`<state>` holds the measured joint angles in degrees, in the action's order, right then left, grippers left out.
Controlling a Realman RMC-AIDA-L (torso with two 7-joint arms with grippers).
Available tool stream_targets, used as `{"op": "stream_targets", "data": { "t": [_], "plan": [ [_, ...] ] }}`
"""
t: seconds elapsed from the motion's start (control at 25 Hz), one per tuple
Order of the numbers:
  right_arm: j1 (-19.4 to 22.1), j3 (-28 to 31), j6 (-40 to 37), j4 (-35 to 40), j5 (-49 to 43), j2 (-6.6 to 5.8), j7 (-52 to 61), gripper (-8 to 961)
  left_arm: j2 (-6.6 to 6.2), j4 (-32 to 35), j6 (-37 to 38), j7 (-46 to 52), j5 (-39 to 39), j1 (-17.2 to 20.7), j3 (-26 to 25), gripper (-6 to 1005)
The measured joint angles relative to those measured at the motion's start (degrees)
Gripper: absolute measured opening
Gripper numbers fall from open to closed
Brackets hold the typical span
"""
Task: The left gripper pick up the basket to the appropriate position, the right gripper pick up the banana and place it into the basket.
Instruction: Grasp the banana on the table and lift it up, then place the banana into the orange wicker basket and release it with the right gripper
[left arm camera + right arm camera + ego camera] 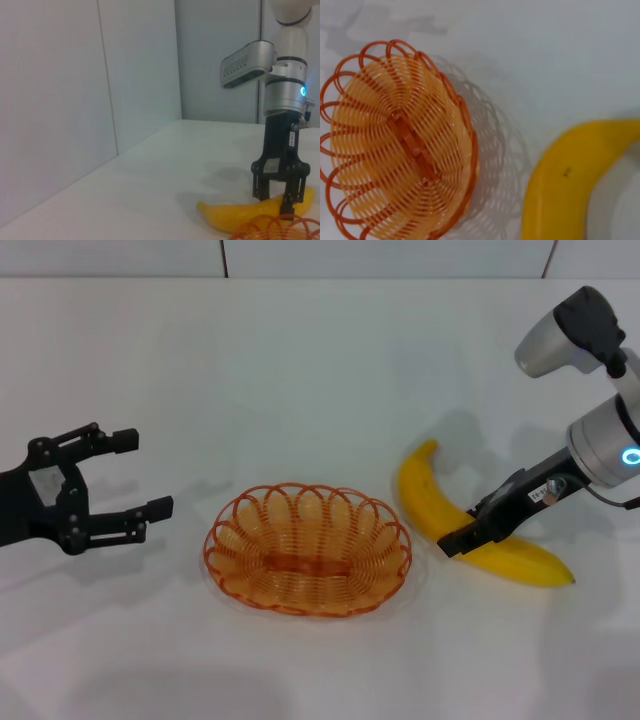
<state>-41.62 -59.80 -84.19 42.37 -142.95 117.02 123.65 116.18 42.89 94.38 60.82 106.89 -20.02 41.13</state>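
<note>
Straddling the smooth bright yellow curved banana (pixel 478 528) near its middle, the black two-fingered right gripper (pixel 470 536) stands spread, fingers either side and not yet closed; the fruit's long axis runs diagonally just right of the looped orange wire basket (pixel 308 548); the black left gripper (pixel 135 475) hovers open left of the basket, apart.

An empty orange wire basket (pixel 308 548) sits upright on the table, a yellow curved banana (pixel 430 502) lying just beside it.
</note>
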Motion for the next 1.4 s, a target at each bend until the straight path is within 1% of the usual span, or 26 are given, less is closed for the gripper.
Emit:
{"op": "stream_targets", "data": {
  "t": [0.28,0.32,0.4,0.52,0.64,0.72,0.76,0.84,0.92,1.0,1.08,1.12,1.16,1.2,1.32,1.36,1.4],
  "plan": [
    [0.0,0.0,-0.9,1.1,0.0,-0.17,0.3,522,-0.09,0.0,0.0,0.0,-0.2,0.4,0.0,896],
    [0.1,0.3,-1.5,2.1,0.0,-0.24,0.3,506,-0.10,0.0,0.0,0.0,-0.2,0.5,0.0,896],
    [0.6,0.7,-2.6,4.9,-0.3,-0.37,0.5,506,-0.17,0.0,0.0,0.0,-0.2,0.5,0.0,895],
    [2.0,2.8,-4.3,12.3,-1.6,-0.59,1.9,506,-0.33,0.0,0.1,0.0,-0.2,0.9,0.0,895],
    [3.7,7.3,-7.4,20.9,-1.9,-0.60,2.2,506,-0.51,0.0,0.1,0.0,-0.2,1.2,-0.1,895],
    [5.1,9.6,-10.3,26.2,0.5,-0.36,1.0,505,-0.52,0.0,0.1,0.0,0.0,1.2,-0.1,895],
    [6.0,9.8,-11.5,28.3,3.1,-0.26,0.1,505,-0.53,0.0,0.1,0.0,0.1,1.3,-0.1,895],
    [8.6,8.2,-13.9,32.4,10.7,-0.05,-2.4,505,-0.53,0.0,0.1,0.0,0.3,1.3,0.0,894],
    [10.5,4.6,-15.2,33.6,17.8,-0.06,-5.1,505,-0.59,0.0,0.1,0.7,1.8,1.3,0.7,894],
    [11.4,0.2,-15.5,34.0,22.3,-0.01,-7.4,505,-0.61,0.0,0.2,2.1,4.5,1.1,0.8,894],
    [11.7,-3.8,-14.8,34.1,24.8,0.08,-8.7,505,-0.87,0.0,0.8,6.6,7.5,0.6,0.8,894],
    [11.7,-5.4,-14.2,34.1,25.4,0.12,-9.0,505,-1.87,-0.1,2.3,14.7,9.6,-0.3,0.7,894],
    [11.7,-7.2,-13.5,34.1,25.8,0.12,-9.1,505,-1.87,-0.1,2.3,14.7,9.6,-0.3,0.7,894],
    [11.6,-8.5,-12.9,34.2,25.8,0.12,-9.1,505,-2.72,-0.5,3.9,19.9,10.0,-1.0,0.5,893],
    [11.5,-10.3,-11.8,34.3,25.7,0.11,-9.2,505,-4.67,-1.3,9.2,29.8,9.0,-2.5,0.0,893],
    [11.5,-10.5,-11.8,34.3,25.7,0.09,-9.2,505,-5.06,-1.3,11.1,32.0,8.2,-3.0,0.1,893],
    [11.5,-10.5,-11.7,34.3,25.7,0.06,-9.3,505,-5.08,-1.3,11.3,32.3,8.1,-3.0,0.1,892]
  ]
}}
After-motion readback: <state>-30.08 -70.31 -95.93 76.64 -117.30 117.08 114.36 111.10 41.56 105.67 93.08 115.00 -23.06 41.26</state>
